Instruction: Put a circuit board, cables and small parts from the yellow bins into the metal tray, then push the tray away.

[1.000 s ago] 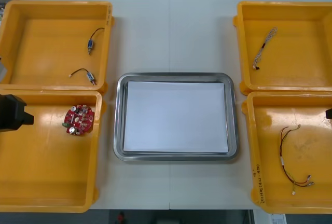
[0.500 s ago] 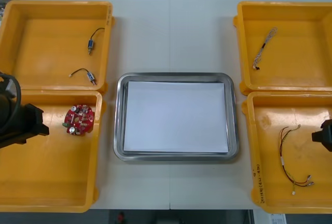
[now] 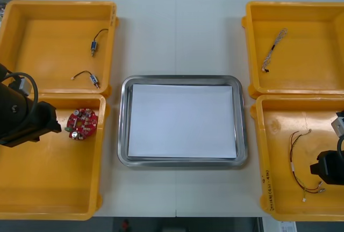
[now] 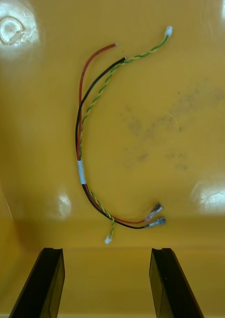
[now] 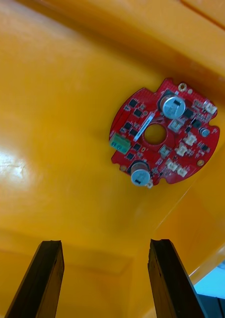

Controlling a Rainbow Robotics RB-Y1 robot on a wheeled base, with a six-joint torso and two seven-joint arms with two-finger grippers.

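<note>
A round red circuit board [image 3: 81, 124] [image 5: 163, 132] lies in the near left yellow bin [image 3: 48, 205]. My left gripper [image 3: 54, 122] [image 5: 102, 278] hovers just left of it, fingers open and apart, nothing between them. A red and yellow cable [image 3: 301, 159] [image 4: 97, 144] with a black strand lies in the near right yellow bin [image 3: 279, 200]. My right gripper [image 3: 317, 168] [image 4: 107, 280] is over that bin, open, just short of the cable's connector ends. The metal tray [image 3: 183, 160], white inside, sits between the bins with nothing in it.
The far left yellow bin [image 3: 59, 7] holds two small metal parts [image 3: 94, 45] [image 3: 92, 78] with black leads. The far right yellow bin [image 3: 293, 7] holds a twisted cable [image 3: 273, 48]. Bare table lies beyond and in front of the tray.
Both arms have come inward over their near bins. The left gripper moved right toward the circuit board; the right gripper moved left and nearer toward the cable.
</note>
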